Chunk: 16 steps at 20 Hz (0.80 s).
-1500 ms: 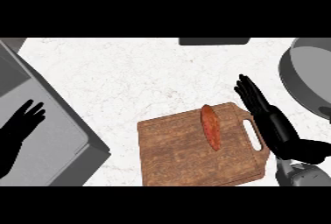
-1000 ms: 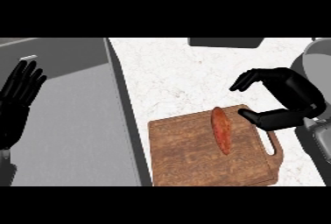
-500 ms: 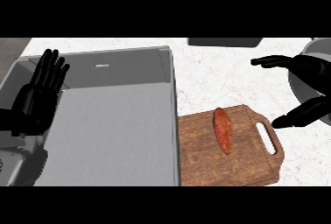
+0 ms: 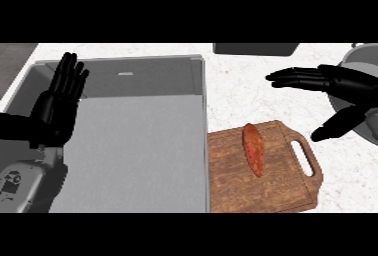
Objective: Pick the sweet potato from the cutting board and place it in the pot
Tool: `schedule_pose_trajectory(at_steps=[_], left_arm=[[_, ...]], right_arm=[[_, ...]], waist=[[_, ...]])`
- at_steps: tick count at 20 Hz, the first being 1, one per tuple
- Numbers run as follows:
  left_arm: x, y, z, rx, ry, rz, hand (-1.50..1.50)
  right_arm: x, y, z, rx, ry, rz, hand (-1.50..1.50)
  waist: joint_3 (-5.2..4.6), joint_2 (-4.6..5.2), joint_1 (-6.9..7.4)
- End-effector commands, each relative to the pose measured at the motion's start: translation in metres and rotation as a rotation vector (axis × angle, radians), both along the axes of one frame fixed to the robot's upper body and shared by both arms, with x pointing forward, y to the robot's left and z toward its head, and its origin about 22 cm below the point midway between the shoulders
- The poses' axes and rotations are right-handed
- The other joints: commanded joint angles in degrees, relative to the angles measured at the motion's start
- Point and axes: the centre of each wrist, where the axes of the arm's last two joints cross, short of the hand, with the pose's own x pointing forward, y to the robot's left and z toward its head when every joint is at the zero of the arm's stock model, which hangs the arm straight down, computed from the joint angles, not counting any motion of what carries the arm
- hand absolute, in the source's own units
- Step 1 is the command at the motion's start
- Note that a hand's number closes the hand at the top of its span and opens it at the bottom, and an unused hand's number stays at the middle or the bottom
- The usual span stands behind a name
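Observation:
A long reddish-orange sweet potato (image 4: 254, 149) lies lengthwise on the wooden cutting board (image 4: 236, 190), near the board's far end. My right hand (image 4: 345, 89) is open above the counter to the right of the board, fingers pointing left and thumb hanging down beside the board's handle; it touches nothing. Behind that hand, the grey pot (image 4: 365, 60) shows only partly at the right edge. My left hand (image 4: 59, 102) rests open, fingers up, over the left side of a grey box.
A grey open box (image 4: 140, 145) fills the left half of the view, its right wall over the left part of the cutting board. A dark object (image 4: 256, 48) sits at the counter's far edge. White speckled counter (image 4: 244, 100) lies between box, board and pot.
The grey box has moved right and now covers the board's left part. My right hand has turned to point its fingers left.

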Motion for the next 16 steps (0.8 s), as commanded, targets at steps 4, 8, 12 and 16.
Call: schedule_pose_trajectory(at_steps=[4, 8, 12, 16], left_arm=[[-0.002, -0.004, -0.009, 0.007, 0.004, 0.030, 0.00], [-0.010, -0.001, -0.012, 0.004, 0.024, 0.029, 0.00], [-0.018, -0.007, -0.018, -0.014, 0.012, 0.009, 0.00], [-0.002, 0.015, -0.002, 0.008, 0.015, 0.048, 0.00]], right_arm=[[0.015, 0.031, -0.020, -0.148, 0.063, 0.159, -1.50], [0.008, 0.037, -0.028, -0.215, 0.081, 0.158, -1.50], [0.022, 0.061, -0.049, -0.261, 0.115, 0.150, -1.50], [0.016, 0.046, -0.074, -0.238, 0.127, 0.181, -1.50]], waist=[[-0.13, -0.73, -1.28], [-0.14, -1.01, -1.93], [-0.14, -0.75, -0.85], [-0.12, -0.81, -1.72]])
